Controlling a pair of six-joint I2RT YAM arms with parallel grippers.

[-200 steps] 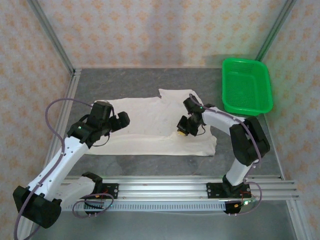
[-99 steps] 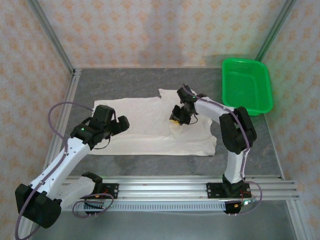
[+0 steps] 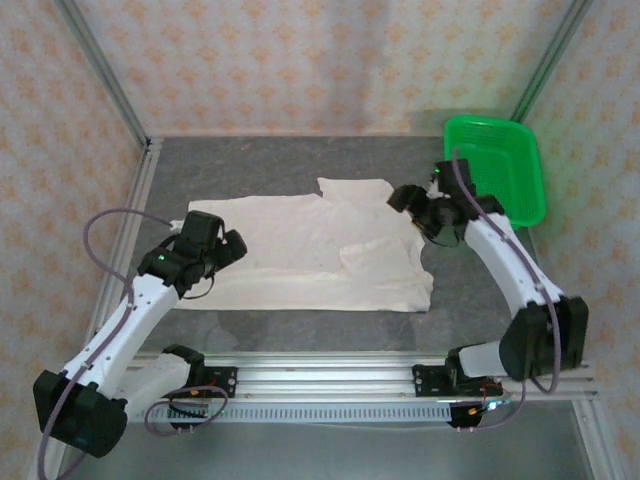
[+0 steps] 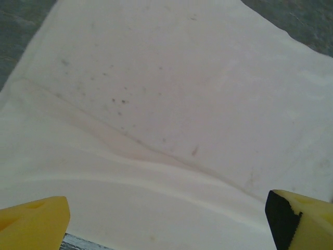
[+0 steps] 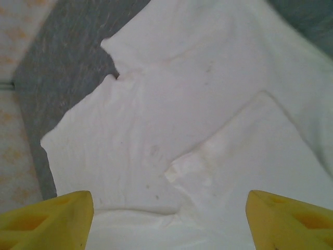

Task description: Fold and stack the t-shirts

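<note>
1. Top view. The shirt (image 3: 300,255) lies flat at mid-bench (image 3: 300,160), plain face up, left of the basket (image 3: 497,122). A flap (image 3: 375,255) lies folded inward at its right end. The left hand (image 3: 228,246) is over the shirt's left end and the right hand (image 3: 400,198) is by its far right edge. The left arm hides part of the left end.
2. Left wrist. The left hand (image 4: 166,224) is spread wide and empty above the cloth (image 4: 171,104). Likely next is the matching left fold. Pinch the edge layer only, carry it low and keep the crease straight. The near hem is cut off, and the faint specks are unclear.
3. Right wrist. The right hand (image 5: 166,219) is spread with nothing between its fingers. The flap (image 5: 250,151) lies smooth. The fingers do not touch the cloth.
</note>
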